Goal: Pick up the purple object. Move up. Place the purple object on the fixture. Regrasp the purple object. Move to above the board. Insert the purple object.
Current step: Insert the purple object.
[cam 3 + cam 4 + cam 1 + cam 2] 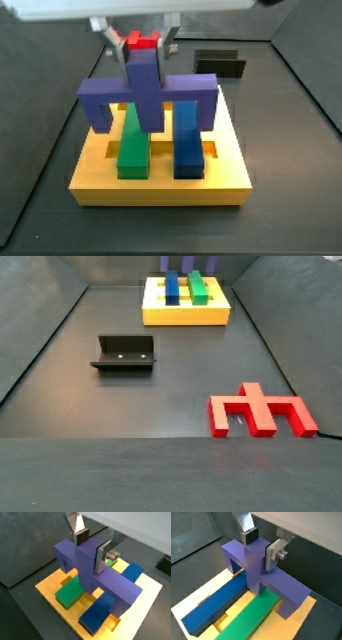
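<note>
The gripper clamps the purple object by its middle prong above the board; it looks rigid, light, matte; green bar at six o'clock.

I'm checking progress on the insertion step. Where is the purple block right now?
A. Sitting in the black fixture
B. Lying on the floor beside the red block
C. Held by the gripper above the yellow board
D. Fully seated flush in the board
C: in a side view the gripper grips the purple block by its middle prong, with the block's outer prongs pointing down over the yellow board.
</note>
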